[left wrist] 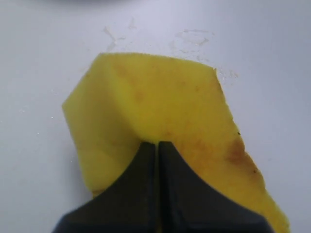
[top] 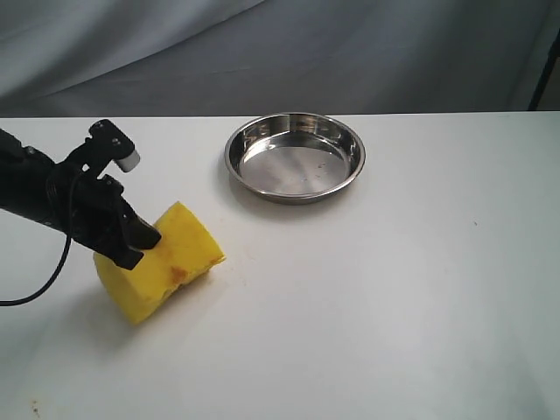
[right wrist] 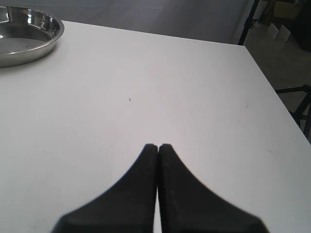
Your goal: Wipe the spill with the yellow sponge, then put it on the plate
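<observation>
My left gripper (top: 144, 238) is shut on the yellow sponge (top: 171, 262), pinching the foam deep so that it folds around the fingertips (left wrist: 146, 150). The sponge (left wrist: 160, 111) is tilted at the table's left front, with a brown stain (left wrist: 238, 153) on one face. No orange-brown spill shows; only faint wet streaks (left wrist: 192, 39) mark the table just beyond the sponge. The steel plate (top: 295, 194) stands empty behind and to the right of the sponge. My right gripper (right wrist: 158, 145) is shut on nothing above bare table, and the plate (right wrist: 54, 38) shows far off in its view.
The white table (top: 394, 289) ends at a grey curtain (top: 262, 44) behind. A black cable (top: 44, 280) hangs from the left arm. In the right wrist view the table's edge (right wrist: 272, 77) and a black stand (right wrist: 248, 22) show beyond it.
</observation>
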You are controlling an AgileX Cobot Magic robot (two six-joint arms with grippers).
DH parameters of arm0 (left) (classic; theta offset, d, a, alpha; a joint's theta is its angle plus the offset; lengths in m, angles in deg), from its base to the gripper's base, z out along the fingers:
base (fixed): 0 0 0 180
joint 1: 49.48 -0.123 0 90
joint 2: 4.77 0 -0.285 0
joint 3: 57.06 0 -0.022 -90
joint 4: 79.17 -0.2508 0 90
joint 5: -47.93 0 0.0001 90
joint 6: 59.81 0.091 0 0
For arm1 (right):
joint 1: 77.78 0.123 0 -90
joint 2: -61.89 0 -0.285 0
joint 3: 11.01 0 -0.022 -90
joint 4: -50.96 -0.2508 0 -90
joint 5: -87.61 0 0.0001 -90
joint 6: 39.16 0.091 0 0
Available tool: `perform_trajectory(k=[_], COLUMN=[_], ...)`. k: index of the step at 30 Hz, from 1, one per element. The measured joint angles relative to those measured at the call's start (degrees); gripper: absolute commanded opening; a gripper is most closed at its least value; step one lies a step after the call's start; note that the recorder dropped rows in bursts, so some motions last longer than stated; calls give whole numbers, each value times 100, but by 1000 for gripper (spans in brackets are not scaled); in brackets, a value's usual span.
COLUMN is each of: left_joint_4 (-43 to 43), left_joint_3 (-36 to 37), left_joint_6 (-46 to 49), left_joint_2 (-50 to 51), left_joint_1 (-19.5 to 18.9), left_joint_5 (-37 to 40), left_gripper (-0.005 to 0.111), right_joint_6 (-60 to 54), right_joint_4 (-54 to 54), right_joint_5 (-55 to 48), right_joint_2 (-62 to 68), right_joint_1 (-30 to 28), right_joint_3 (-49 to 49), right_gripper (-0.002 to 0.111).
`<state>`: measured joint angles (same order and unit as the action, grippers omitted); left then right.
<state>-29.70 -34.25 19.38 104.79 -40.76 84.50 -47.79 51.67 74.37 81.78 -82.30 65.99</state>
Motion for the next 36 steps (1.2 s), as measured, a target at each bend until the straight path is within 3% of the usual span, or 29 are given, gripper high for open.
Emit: perform_trajectory(k=[9,17,36], left_joint_4=[1441,1946,2729], left_joint_3=[0,0,-10], left_joint_6=[811,917,1385], left_joint_2=[34,45,1165], left_joint_1=[0,0,-11], left_joint_5=[0,9,922], left_gripper=[0,0,0], right_joint_6=[0,0,0], right_joint_4=[0,0,0], right_joint_5=[0,0,0], right_joint_2=[0,0,0], right_joint_1=[0,0,0], right_joint_3=[0,0,0], right_gripper=[0,0,0])
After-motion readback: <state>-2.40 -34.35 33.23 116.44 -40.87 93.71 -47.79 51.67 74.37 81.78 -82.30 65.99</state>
